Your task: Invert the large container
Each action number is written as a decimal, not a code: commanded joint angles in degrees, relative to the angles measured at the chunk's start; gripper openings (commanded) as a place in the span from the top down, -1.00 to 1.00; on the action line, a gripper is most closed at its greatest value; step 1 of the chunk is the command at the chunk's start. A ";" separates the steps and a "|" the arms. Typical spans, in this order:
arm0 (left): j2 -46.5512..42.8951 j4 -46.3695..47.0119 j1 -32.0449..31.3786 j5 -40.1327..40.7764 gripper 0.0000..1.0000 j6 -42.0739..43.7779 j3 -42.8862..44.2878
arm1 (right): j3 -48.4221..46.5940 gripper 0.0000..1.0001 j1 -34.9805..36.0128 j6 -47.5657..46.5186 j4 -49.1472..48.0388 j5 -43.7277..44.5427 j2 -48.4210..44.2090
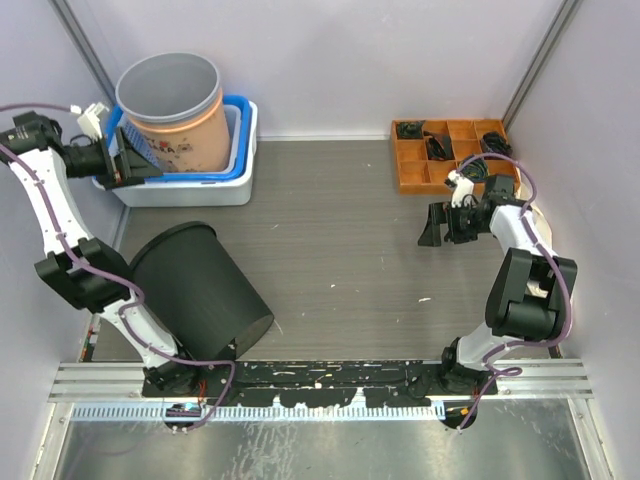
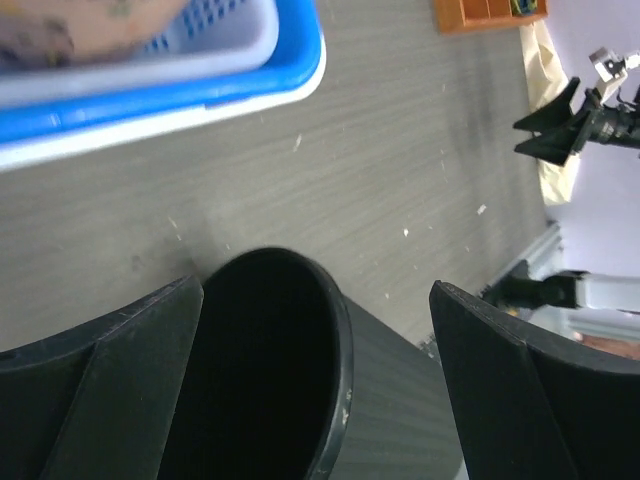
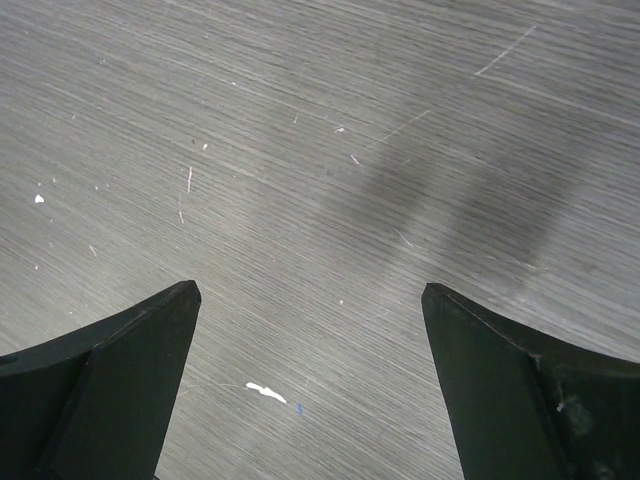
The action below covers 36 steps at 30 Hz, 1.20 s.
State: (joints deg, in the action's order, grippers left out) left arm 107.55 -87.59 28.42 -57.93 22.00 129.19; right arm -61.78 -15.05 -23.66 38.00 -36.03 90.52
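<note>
**Top external.** We look steeply down from above and behind the arm bases, far enough off to take in the whole table point(image 1: 340, 250).

**Left wrist.** We look down past the left gripper point(image 2: 315, 290) at middling range. The black container point(image 2: 260, 380) lies just beneath the claw, the blue basket point(image 2: 290, 70) beyond its tips, and the right gripper point(image 2: 552, 128) far off past one finger. All three also show in the top view.

**Right wrist.** We face straight down between the claw's fingers, close to bare tabletop. That patch also lies within the top view.

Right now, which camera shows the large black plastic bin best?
Top external: the large black plastic bin shows nearly whole, seen from above. Left wrist shows only its rim, dark inside and part of its outer side, cropped by the frame. Right wrist shows only tabletop, no bin.
</note>
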 commanded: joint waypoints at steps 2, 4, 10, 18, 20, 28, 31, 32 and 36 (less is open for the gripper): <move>-4.76 -14.27 0.04 -2.03 -0.98 6.97 -6.52 | -2.13 -1.00 2.06 -1.13 0.04 0.92 0.78; -6.49 -14.27 0.03 1.22 -0.98 9.11 -9.49 | -2.08 -0.99 2.29 -1.13 -0.03 1.53 0.95; -13.44 -14.23 0.00 8.55 -0.97 16.79 -21.35 | -2.22 -1.00 2.55 -1.13 -0.08 3.02 1.66; -16.94 -12.38 0.01 16.10 -0.68 22.82 -31.30 | -2.29 -1.00 3.03 -0.95 -0.07 3.51 1.76; -17.25 -12.08 0.01 16.38 -0.67 23.09 -32.35 | -2.29 -0.99 3.07 -0.95 -0.03 3.51 1.72; -17.65 -10.83 -0.01 18.27 0.04 24.31 -36.44 | -2.37 -0.99 3.07 -0.95 -0.03 3.73 1.59; -17.06 -11.84 -0.02 17.57 0.87 24.82 -37.13 | -2.38 -1.00 3.04 -0.91 -0.03 3.85 1.51; -16.96 -12.38 0.00 17.09 1.00 25.03 -37.32 | -2.32 -1.00 3.09 -0.87 -0.03 3.91 1.50; -17.49 -14.18 -1.01 15.13 1.00 26.58 -38.83 | -2.45 -0.99 3.11 -0.69 -0.12 4.70 1.73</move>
State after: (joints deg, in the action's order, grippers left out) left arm 91.22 -91.79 28.18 -45.12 44.58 92.27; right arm -61.84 -12.32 -23.88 38.28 -31.99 92.64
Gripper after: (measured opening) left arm 0.087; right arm 0.996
